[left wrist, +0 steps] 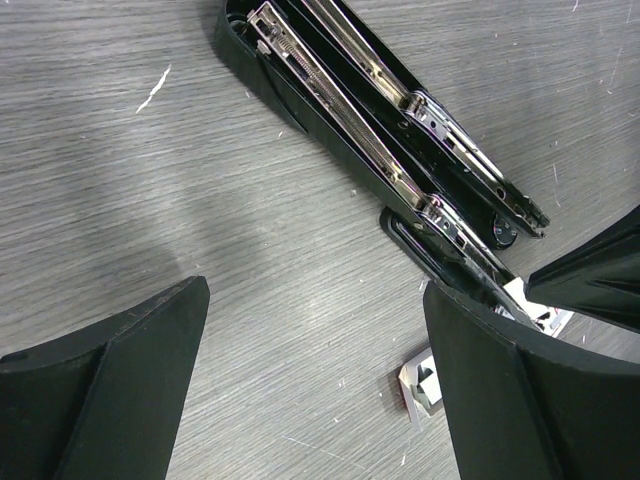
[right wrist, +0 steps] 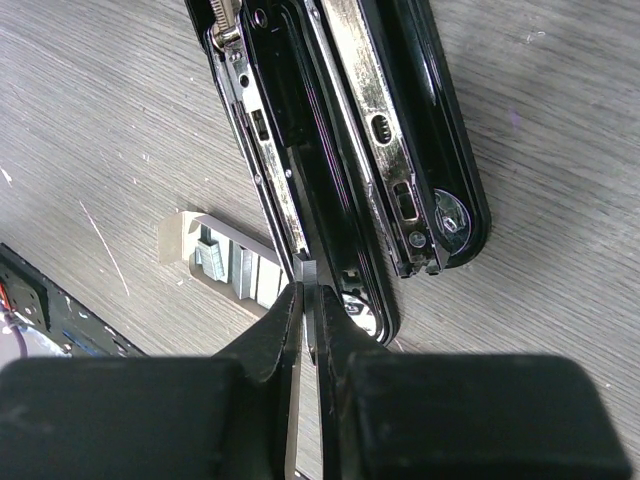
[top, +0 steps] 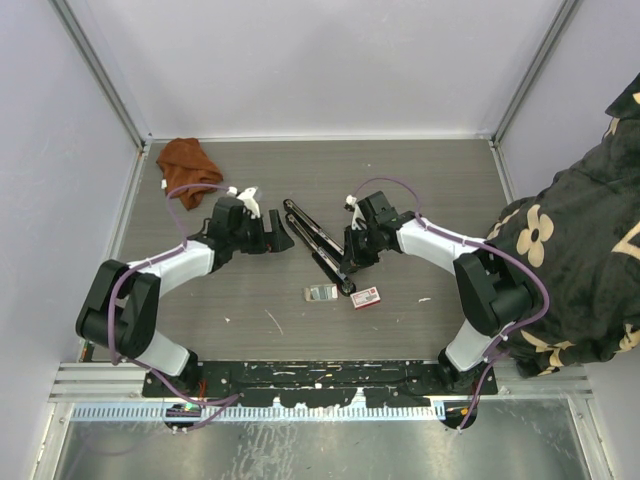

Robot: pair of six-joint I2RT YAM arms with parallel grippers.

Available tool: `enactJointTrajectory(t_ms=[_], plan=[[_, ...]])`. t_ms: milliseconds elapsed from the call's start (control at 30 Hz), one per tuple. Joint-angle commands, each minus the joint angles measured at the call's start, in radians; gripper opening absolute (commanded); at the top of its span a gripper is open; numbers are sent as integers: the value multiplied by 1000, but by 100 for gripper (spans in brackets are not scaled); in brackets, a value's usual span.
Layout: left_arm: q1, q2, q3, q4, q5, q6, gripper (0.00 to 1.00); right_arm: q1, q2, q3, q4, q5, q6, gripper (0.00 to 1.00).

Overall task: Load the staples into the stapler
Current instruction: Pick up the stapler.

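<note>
A black stapler lies opened flat in the middle of the table, its metal channels showing in both wrist views. My right gripper is shut on a thin grey strip of staples, which it holds at the near end of one channel. More staples sit in a small pale tray beside that end. The red-and-white box lies just right of the tray. My left gripper hangs wide open over bare table beside the stapler, holding nothing.
A crumpled orange cloth lies at the back left corner. A person in a dark flowered garment leans in at the right edge. Grey walls enclose the table on three sides.
</note>
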Motion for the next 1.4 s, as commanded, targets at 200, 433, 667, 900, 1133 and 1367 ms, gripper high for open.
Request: enactJointTrajectory(t_ms=[200, 433, 667, 900, 1133, 1367], plan=[[-4, -78, 17, 2, 39, -4, 91, -3, -72, 27, 23, -30, 16, 7], [-4, -115, 17, 2, 106, -39, 91, -14, -109, 36, 23, -60, 12, 7], [-4, -152, 14, 45, 298, -117, 92, -20, -172, 9, 75, -166, -5, 7], [-6, -168, -22, 152, 516, -227, 90, -20, -228, -51, 209, -384, 15, 7], [-60, -178, -28, 182, 610, -265, 79, -20, -281, -104, 321, -552, 48, 8], [-87, -175, -34, 266, 665, -338, 57, -20, -319, -116, 351, -611, 52, 8]])
